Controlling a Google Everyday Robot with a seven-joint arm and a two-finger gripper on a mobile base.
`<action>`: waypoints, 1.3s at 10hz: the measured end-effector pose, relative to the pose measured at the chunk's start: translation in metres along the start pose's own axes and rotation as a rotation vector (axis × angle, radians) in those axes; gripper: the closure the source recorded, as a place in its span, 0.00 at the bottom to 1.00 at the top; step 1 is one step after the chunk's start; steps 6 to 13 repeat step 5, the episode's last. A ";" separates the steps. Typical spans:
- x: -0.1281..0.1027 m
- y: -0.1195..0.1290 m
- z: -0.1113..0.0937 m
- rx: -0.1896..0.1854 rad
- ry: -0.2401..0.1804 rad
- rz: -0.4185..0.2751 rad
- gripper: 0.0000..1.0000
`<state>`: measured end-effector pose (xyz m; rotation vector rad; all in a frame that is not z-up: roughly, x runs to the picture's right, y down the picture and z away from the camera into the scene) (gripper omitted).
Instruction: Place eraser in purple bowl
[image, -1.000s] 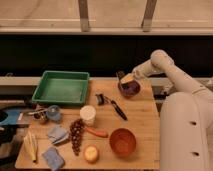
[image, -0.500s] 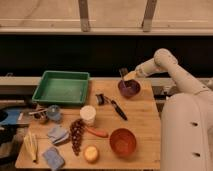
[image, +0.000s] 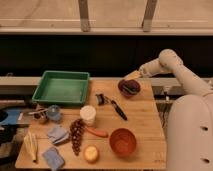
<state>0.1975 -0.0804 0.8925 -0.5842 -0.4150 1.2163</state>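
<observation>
The purple bowl (image: 129, 88) stands at the far right corner of the wooden table (image: 145, 120). A small dark flat shape, which looks like the eraser (image: 131, 90), lies inside it. My gripper (image: 123, 80) hangs just above the bowl's far left rim, at the end of the white arm (image: 160, 62) that reaches in from the right. Nothing shows between the gripper and the bowl.
A long black-handled utensil (image: 116, 107) lies left of the bowl. The orange-red bowl (image: 123, 141) is at the front. A green tray (image: 62, 87) stands at the far left. A white cup (image: 88, 114), grapes (image: 76, 135), a carrot (image: 97, 132), cloths and a banana fill the front left.
The gripper has lifted slightly from low over the purple bowl to just above its rim. The other objects have not moved.
</observation>
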 end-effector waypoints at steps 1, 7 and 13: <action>-0.001 0.001 0.001 -0.001 0.000 -0.001 0.20; -0.001 0.001 0.001 -0.002 0.001 -0.002 0.20; -0.001 0.001 0.001 -0.002 0.001 -0.002 0.20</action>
